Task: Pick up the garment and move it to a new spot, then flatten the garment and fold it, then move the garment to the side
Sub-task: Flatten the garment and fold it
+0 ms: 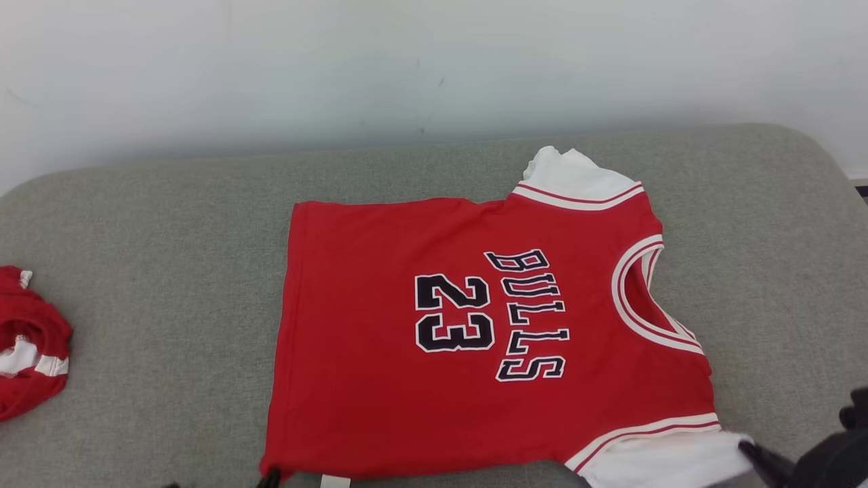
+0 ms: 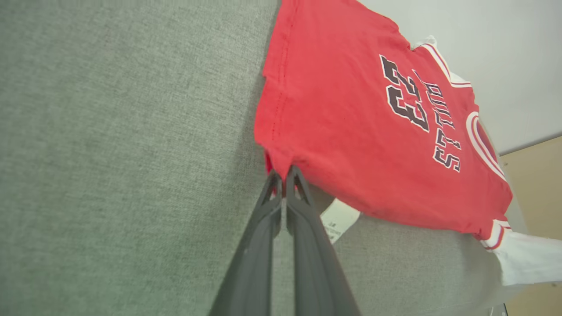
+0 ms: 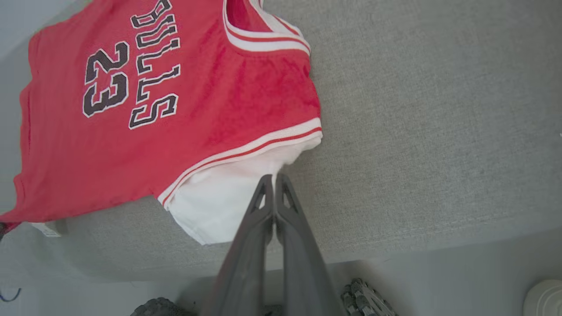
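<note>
A red garment [image 1: 475, 339], a "BULLS 23" shirt with white sleeves, lies spread flat on the grey cushioned surface [image 1: 169, 271], with its neck to the right. At the surface's front edge, my left gripper [image 1: 271, 478] is shut on the shirt's near-left hem corner; red cloth shows pinched between its tips [image 2: 283, 174]. My right gripper [image 1: 746, 447] is at the near white sleeve [image 3: 219, 206]. Its fingers are pressed together at the sleeve's edge [image 3: 273, 177] and appear to pinch it. A white label [image 2: 339, 219] sticks out from under the hem.
A second red and white garment [image 1: 30, 339] lies bunched at the surface's far left. A pale wall [image 1: 407, 68] stands behind the surface. The front edge drops to a light floor [image 3: 439, 272], where dark wheel-like parts [image 3: 366, 298] show.
</note>
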